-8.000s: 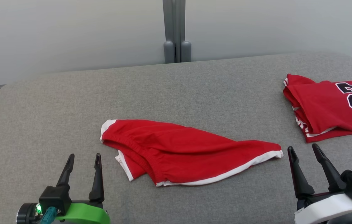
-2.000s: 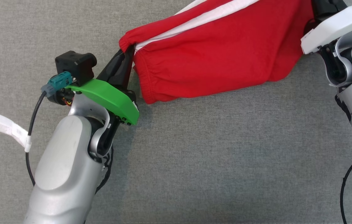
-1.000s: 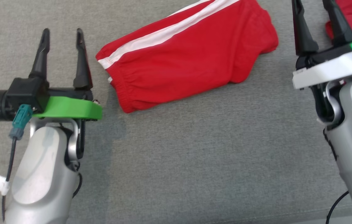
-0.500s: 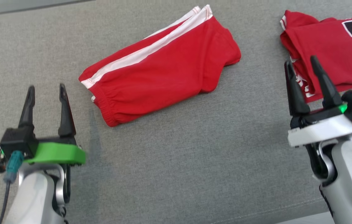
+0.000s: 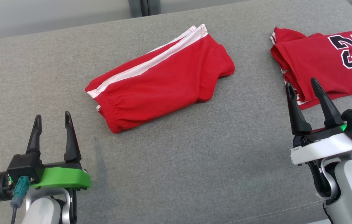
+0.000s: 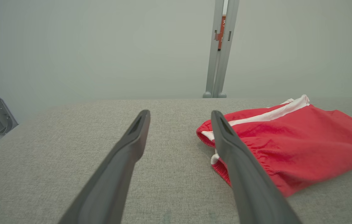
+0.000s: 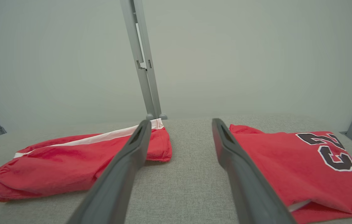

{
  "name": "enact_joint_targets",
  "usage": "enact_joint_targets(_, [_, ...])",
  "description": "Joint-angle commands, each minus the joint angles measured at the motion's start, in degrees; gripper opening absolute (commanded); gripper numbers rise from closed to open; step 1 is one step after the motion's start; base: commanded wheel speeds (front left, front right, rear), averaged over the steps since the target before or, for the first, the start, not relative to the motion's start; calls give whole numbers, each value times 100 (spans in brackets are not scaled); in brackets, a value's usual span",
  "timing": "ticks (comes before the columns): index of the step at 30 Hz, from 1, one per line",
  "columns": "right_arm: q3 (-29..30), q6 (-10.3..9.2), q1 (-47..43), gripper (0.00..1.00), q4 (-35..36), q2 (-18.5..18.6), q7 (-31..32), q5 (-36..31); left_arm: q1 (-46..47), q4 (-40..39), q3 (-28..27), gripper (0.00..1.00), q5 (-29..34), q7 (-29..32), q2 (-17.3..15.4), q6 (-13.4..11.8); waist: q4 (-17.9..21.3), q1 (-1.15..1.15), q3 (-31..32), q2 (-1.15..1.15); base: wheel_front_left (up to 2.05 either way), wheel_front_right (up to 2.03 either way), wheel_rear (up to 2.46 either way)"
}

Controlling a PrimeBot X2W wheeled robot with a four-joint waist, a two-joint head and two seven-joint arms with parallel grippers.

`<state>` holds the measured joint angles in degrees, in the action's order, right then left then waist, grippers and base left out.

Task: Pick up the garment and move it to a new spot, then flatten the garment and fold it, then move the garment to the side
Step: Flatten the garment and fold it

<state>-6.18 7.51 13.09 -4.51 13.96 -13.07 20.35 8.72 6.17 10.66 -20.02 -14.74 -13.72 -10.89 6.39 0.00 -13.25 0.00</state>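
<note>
head view, red shorts (image 5: pixel 163 84): folded over, 2 white stripes stacked along the far edge, flat on the grey pad (image 5: pixel 194 161); the numbered jersey (image 5: pixel 319 59) lies well to the right of the shorts.
head view, step: i judge the fold done and the move aside not yet done. i should pinch both short ends of the shorts through every layer, lift level, and set down without dragging.
head view, left gripper (image 5: pixel 53 115): near the shorts' waistband end, jaws wide, holding nothing.
head view, right gripper (image 5: pixel 300 81): well right of the shorts, jaws wide, empty.
left wrist view, step: the shorts' (image 6: pixel 303 137) waistband corner sits just right of my gripper (image 6: pixel 180 112), so come in low, under all layers.
left wrist view, jaws: spread wide, touching nothing.
right wrist view, step: the shorts' (image 7: pixel 70 158) leg end is on this view's left and the jersey (image 7: pixel 288 161) on its right, so take only the shorts.
right wrist view, jaws: wide apart, empty.
</note>
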Motion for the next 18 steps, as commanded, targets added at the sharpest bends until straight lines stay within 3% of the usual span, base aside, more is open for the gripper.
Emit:
enact_joint_targets(1, [26, -4, -99, 100, 39, -1, 36, -30, -95, -25, 5, 100, 23, 4, -10, -44, -24, 0, 12, 0, 0, 0, 0])
enact_joint_targets(18, [107, -4, 214, 100, 75, 147, 249, 48, 322, -145, 115, 100, 90, 21, -43, -14, -236, 0, -407, 0, 0, 0, 0])
